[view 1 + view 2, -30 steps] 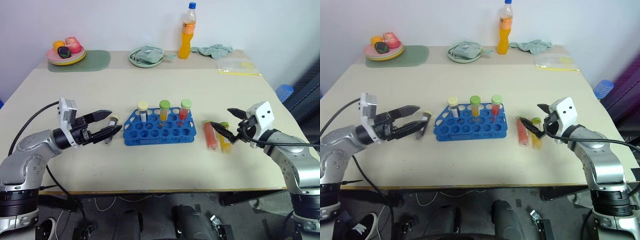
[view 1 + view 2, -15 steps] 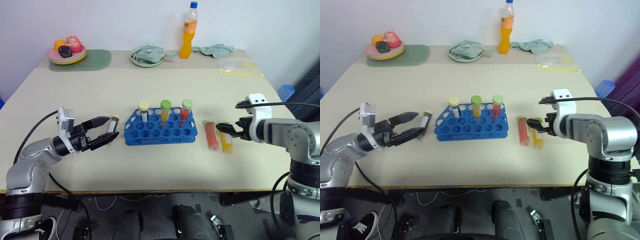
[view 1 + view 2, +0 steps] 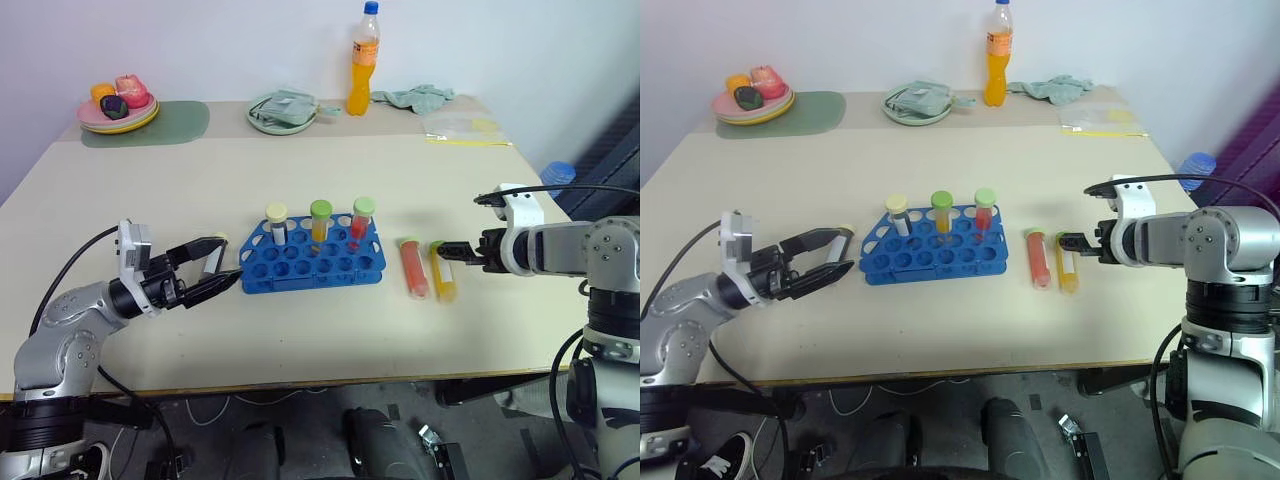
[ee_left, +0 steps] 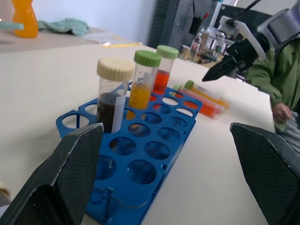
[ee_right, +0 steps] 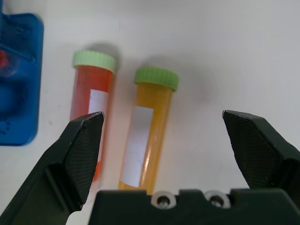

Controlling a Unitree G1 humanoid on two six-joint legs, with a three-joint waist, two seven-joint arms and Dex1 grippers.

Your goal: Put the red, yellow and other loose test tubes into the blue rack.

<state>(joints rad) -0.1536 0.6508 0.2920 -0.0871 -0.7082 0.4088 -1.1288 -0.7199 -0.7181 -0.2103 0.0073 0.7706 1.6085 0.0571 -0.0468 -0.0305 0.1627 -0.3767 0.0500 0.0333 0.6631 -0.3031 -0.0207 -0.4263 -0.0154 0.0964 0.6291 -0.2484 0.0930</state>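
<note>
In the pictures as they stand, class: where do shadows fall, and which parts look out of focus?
Right wrist view: soft shadows sit beside the caps of the red tube and yellow tube. Left wrist view: the blue rack is sharp; the near fingers and the background look soft. Eye views: even lighting, faint shadows.

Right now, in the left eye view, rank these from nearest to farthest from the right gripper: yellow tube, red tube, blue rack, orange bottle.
From the right gripper, open:
1. Yellow tube, lying on the table just by its fingertips.
2. Red tube, lying beside the yellow one, on the rack's side.
3. Blue rack, mid-table.
4. Orange bottle, upright at the table's far edge.
</note>
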